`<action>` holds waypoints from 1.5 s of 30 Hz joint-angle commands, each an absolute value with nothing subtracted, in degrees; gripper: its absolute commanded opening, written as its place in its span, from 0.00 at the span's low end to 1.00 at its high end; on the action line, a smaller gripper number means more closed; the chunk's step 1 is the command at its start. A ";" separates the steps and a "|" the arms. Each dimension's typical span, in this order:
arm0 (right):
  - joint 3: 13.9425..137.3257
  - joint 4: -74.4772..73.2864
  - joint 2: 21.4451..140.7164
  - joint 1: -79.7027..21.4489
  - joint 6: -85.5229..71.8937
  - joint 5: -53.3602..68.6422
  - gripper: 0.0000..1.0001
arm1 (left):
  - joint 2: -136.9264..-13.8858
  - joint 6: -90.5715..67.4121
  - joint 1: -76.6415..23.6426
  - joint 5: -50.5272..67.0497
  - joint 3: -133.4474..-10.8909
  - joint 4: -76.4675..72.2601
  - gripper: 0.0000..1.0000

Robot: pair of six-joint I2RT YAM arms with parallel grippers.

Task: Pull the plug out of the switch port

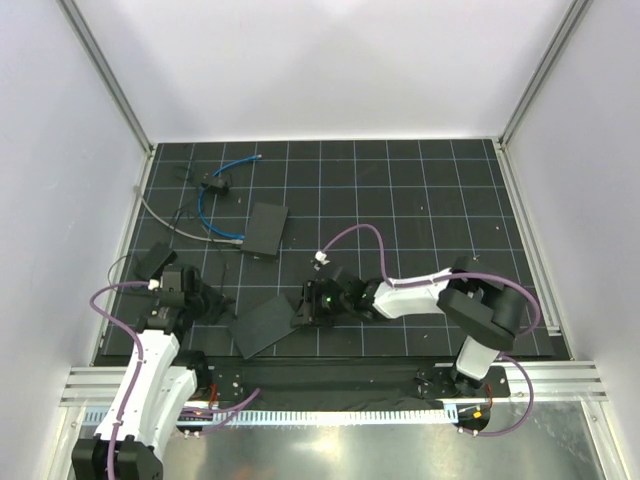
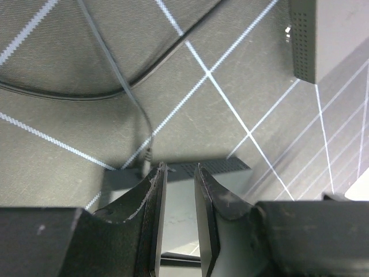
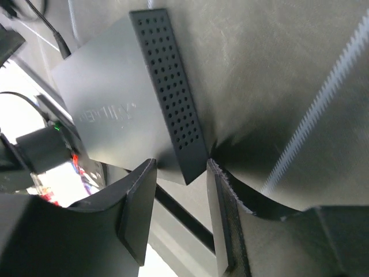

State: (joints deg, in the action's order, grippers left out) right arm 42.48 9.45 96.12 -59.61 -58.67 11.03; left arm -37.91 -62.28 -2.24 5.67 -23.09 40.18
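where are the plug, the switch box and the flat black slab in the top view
plug (image 1: 238, 240): top view, pale tip at the box's left edge
switch box (image 1: 266, 229): top view, middle of its top face
flat black slab (image 1: 262, 322): top view, middle of its top face

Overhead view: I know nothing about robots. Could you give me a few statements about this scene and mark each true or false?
1. The blue cable ends in a plug at the small black box. True.
2. Both grippers are at the small black box. False: the left gripper and right gripper are at the flat black slab.
3. The slab lies between the two grippers. True.
4. One gripper holds the blue cable. False: neither touches it.
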 commanded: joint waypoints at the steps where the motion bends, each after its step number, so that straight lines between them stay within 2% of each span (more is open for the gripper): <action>1: 47.01 14.33 99.66 -58.98 -59.33 8.44 0.47 | -36.39 -60.64 -2.46 8.00 -24.60 38.14 0.30; 8: 62.90 7.04 107.66 -53.45 -49.67 9.14 0.47 | -32.25 -61.61 -2.55 5.98 -24.87 39.11 0.33; 13: 73.38 -9.29 109.08 -50.80 -39.74 9.06 0.50 | -37.17 -58.29 -2.64 10.44 -26.10 34.29 0.37; 18: 65.49 -11.07 101.26 -54.21 -42.00 9.76 0.58 | -45.69 -54.06 -2.64 13.44 -28.99 28.31 0.50; 23: 56.27 -9.32 94.49 -61.42 -48.07 8.71 0.62 | -54.12 -48.70 -2.81 17.83 -32.60 25.75 0.58; 27: 50.38 -1.62 90.19 -65.56 -55.96 9.58 0.64 | -61.67 -46.68 -3.69 22.14 -33.83 22.59 0.59; 30: 44.49 6.83 89.04 -65.92 -59.75 8.62 0.63 | -64.41 -45.97 -4.65 21.80 -34.10 22.41 0.59; 35: 41.40 17.48 90.26 -65.92 -64.33 6.16 0.63 | -67.41 -46.58 -6.67 20.92 -32.96 21.10 0.58; 45: 39.20 28.29 98.43 -64.69 -72.33 6.68 0.52 | -71.10 -45.53 -9.31 19.78 -34.10 22.76 0.56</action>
